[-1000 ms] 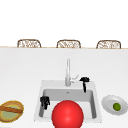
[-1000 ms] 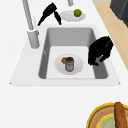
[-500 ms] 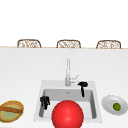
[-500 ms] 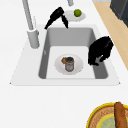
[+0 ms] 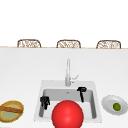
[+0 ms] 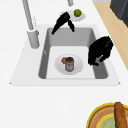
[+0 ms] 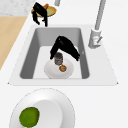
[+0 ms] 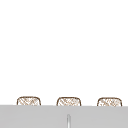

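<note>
A kitchen sink (image 5: 40,100) is seen from the front, w/ a tall faucet (image 5: 67,72) behind the basin. In the front view the left hand (image 5: 45,101) hangs over the basin's left part and the right hand (image 5: 81,90) over its right rear part, near the faucet base. A big red ball (image 5: 67,114) is seen in the foreground of that view, covering the basin's middle.

In the left side view the left hand (image 6: 100,51) is seen near the sink's front wall, fingers curled downward w/ nothing in them. The right hand (image 6: 62,22) is seen at the basin's far end, fingers long and fairly straight, thumb spread apart, nothing held. In the right side view the right hand (image 7: 63,47) is seen at about rim height, clear of the jar and plate.

On the basin floor a white plate (image 6: 77,67) lies, approx. at the middle. On it a small dark jar (image 6: 69,63) stands upright, w/ a small orange-brown item (image 7: 63,68) just beside it.

On the counter right of the sink a white dish (image 5: 108,105) is set, w/ a green lime (image 5: 116,106) in it. On the counter left of the sink a yellow-rimmed plate (image 5: 5,116) holds a brown stick-like item (image 6: 120,115). Three wicker chair backs (image 8: 28,101) are seen beyond the counter.
</note>
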Action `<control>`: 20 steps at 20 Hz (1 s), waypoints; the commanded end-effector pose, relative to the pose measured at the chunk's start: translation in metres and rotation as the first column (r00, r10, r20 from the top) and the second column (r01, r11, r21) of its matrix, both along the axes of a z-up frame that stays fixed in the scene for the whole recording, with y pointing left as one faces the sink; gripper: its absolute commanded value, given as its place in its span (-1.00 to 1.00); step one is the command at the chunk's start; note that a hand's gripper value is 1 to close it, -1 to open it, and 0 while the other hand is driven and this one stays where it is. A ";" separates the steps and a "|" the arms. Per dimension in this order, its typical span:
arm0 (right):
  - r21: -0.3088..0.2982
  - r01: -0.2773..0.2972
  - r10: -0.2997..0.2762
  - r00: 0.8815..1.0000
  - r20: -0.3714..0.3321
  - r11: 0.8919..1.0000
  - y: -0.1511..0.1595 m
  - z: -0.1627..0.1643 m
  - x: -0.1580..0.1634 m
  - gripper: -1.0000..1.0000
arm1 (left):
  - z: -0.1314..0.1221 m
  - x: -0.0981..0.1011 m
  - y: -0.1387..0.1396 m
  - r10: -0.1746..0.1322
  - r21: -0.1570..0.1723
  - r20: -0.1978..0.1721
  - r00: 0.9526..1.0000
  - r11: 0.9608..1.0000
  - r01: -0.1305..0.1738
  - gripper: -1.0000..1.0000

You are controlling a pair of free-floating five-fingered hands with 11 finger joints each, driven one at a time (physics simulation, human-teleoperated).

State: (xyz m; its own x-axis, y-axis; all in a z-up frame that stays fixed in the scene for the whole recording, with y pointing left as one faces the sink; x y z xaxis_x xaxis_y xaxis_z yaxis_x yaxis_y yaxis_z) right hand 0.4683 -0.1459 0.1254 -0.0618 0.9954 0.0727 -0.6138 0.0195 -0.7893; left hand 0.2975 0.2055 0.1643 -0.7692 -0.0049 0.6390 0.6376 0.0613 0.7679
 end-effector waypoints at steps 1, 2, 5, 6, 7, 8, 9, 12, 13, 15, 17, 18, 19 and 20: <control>-0.081 -0.005 0.005 1.000 0.000 0.997 0.010 -0.006 0.000 -1.00 | 0.000 0.000 0.000 0.000 0.000 0.000 1.000 1.000 0.000 0.00; -0.082 -0.006 0.008 1.000 0.019 0.997 0.011 -0.007 -0.010 -1.00 | 0.000 0.000 0.000 0.000 0.000 0.000 1.000 1.000 0.000 0.00; -0.125 -0.030 0.032 0.999 0.016 0.992 0.024 -0.017 -0.024 -1.00 | 0.000 0.000 0.000 0.000 0.000 0.000 1.000 1.000 0.000 0.00; -0.119 -0.041 0.042 0.999 0.012 0.992 0.027 -0.023 -0.027 -1.00 | 0.000 0.000 0.000 0.000 0.000 0.000 1.000 1.000 0.000 0.00; -0.106 -0.047 0.048 0.999 0.001 0.993 0.028 -0.026 -0.030 -1.00 | 0.000 0.000 0.000 0.000 0.000 0.000 1.000 1.000 0.000 0.00; -0.099 -0.050 0.050 0.999 -0.003 0.994 0.031 -0.031 -0.036 -1.00 | 0.000 0.000 0.000 0.000 0.000 0.000 1.000 1.000 0.000 0.00; -0.092 -0.051 0.051 0.999 -0.004 0.994 0.034 -0.035 -0.041 -1.00 | 0.000 0.000 0.000 0.000 0.000 0.000 1.000 1.000 0.000 0.00; -0.093 -0.052 0.051 0.999 -0.016 0.994 0.043 -0.046 -0.053 -1.00 | 0.000 0.000 0.000 0.000 0.000 0.000 1.000 1.000 0.000 0.00; -0.092 -0.053 0.051 0.998 -0.021 0.994 0.046 -0.051 -0.056 -1.00 | 0.000 0.000 0.000 0.000 0.000 0.000 1.000 1.000 0.000 0.00; -0.085 -0.047 0.043 0.998 -0.045 0.995 0.051 -0.058 -0.055 -1.00 | 0.000 0.000 0.000 0.000 0.000 0.000 1.000 1.000 0.000 0.00; -0.085 -0.056 0.052 0.997 -0.052 0.995 0.056 -0.068 -0.062 -1.00 | 0.000 0.000 0.000 0.000 0.000 0.000 1.000 1.000 0.000 0.00; -0.085 -0.060 0.056 0.997 -0.057 0.995 0.059 -0.070 -0.063 -1.00 | 0.000 0.000 0.000 0.000 0.000 0.000 1.000 1.000 0.000 0.00; -0.089 -0.063 0.057 0.996 -0.065 0.994 0.062 -0.072 -0.061 -1.00 | 0.000 0.000 0.000 0.000 0.000 0.000 1.000 1.000 0.000 0.00; -0.098 -0.067 0.059 0.995 -0.086 0.993 0.066 -0.073 -0.060 -1.00 | 0.000 0.000 0.000 0.000 0.000 0.000 1.000 1.000 0.000 0.00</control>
State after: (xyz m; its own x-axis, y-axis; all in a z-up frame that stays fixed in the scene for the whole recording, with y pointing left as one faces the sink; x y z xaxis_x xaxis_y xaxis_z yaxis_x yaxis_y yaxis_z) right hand 0.4077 -0.0887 0.0584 -0.0667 0.9976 0.0172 -0.6552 -0.0307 -0.7548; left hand 0.2975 0.2055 0.1643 -0.7692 -0.0049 0.6390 0.6376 0.0613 0.7679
